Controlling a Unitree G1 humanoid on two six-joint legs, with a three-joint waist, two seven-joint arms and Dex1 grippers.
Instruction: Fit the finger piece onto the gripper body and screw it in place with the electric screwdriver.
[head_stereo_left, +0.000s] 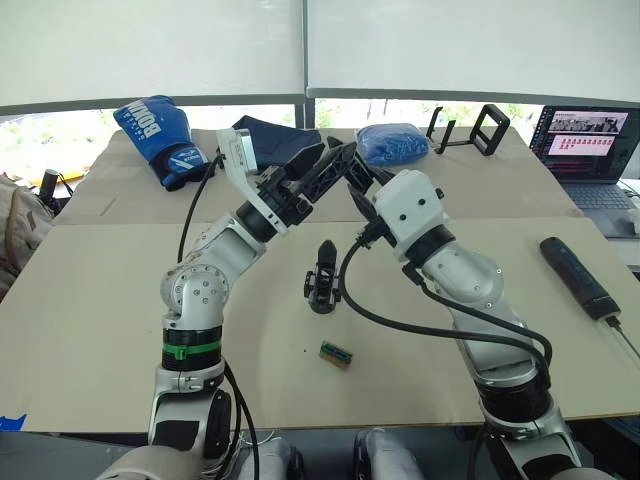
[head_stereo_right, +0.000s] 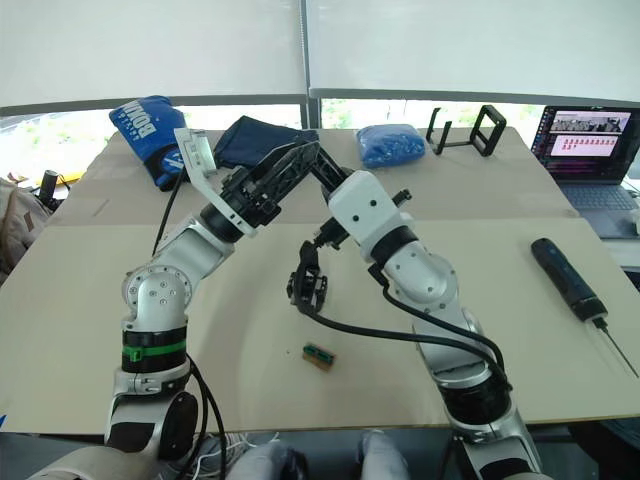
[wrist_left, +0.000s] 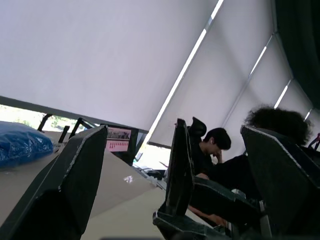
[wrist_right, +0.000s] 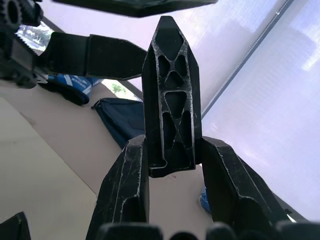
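Broad tan table (head_stereo_left: 120, 300) spread under both raised arms, window blinds behind. Along the far edge: blue boxing glove (head_stereo_left: 155, 135), dark navy cloth (head_stereo_left: 275, 140), blue crumpled bag (head_stereo_left: 392, 142), black wire stand (head_stereo_left: 480, 128). Open laptop (head_stereo_left: 590, 150) at the far right corner.

Electric screwdriver (head_stereo_left: 578, 277) lying flat on the table's right side, well apart from both grippers, thin bit toward the near edge.

Left gripper (head_stereo_left: 335, 165) lifted above the table's middle, fingers (wrist_left: 75, 175) spread wide with nothing gripped between them; in the left wrist view, the finger piece seen edge-on standing in the gap, touching neither finger. Two seated people in the background of that view.

Right gripper (wrist_right: 170, 170) raised to meet it, tip to tip, fingers (wrist_right: 125, 190) pinching the base of the finger piece (wrist_right: 171, 95), which stands upright with its ribbed face toward the wrist camera and its pointed tip reaching up between the left gripper's open fingers.

Gripper body (head_stereo_left: 323, 277) standing upright on the table below the two grippers, untouched, pointed finger up.

Small green-and-brown block (head_stereo_left: 336, 354) lying just nearer than the gripper body, apart from it.
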